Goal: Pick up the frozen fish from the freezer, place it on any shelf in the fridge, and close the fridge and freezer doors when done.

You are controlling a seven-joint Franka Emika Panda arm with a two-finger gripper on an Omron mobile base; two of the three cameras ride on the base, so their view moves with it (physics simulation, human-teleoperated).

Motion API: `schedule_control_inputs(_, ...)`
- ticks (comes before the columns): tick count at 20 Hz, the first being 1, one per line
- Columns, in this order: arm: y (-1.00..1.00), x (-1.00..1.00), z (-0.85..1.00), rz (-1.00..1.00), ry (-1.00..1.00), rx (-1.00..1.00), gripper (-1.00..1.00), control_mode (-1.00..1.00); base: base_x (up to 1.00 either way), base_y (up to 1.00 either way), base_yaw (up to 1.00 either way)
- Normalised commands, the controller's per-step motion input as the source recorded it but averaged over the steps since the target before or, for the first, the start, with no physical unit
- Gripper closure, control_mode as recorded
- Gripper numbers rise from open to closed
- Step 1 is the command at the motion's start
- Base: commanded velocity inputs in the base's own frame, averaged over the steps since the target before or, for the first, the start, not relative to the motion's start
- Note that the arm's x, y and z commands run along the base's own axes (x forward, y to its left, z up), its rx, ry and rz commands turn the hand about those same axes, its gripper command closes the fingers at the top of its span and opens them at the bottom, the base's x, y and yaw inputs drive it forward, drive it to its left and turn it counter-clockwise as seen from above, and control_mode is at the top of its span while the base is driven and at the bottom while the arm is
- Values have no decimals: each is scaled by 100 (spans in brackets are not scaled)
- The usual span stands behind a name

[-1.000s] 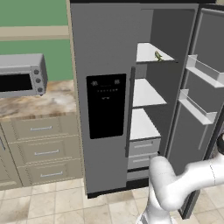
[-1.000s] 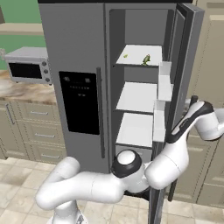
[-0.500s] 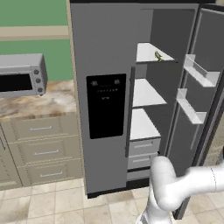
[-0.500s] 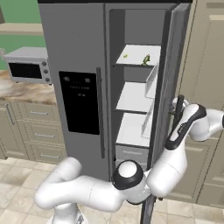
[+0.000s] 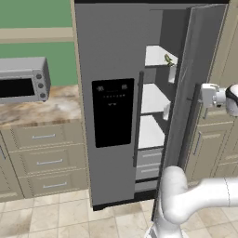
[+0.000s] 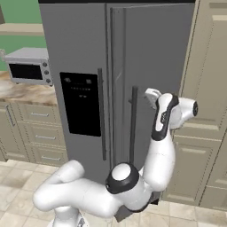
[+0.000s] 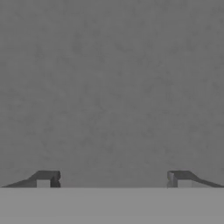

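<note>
Your pincer [image 7: 113, 178]: fingers spread wide, nothing between them, pressed against the plain grey fridge door [image 6: 150, 66]. Behind that door, through the remaining gap: the frozen fish [image 5: 168, 59], lying on the top white shelf [image 5: 154, 56]. Left of the pincer: the dispenser door [image 5: 111, 111], shut. Farther left: marbled counter [image 5: 42, 108], toaster oven [image 5: 23, 80], green wall [image 5: 36, 14].
</note>
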Motion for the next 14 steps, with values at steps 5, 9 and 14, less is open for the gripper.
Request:
schedule_control_inputs(5,64,75,44,-8,1,-3,-100,-100,0,0,0)
schedule_control_inputs(9,25,78,20,-18,0,-9,-100,-100,0,0,0)
schedule_control_inputs(14,2,89,2,-21,0,-10,-100,-100,0,0,0)
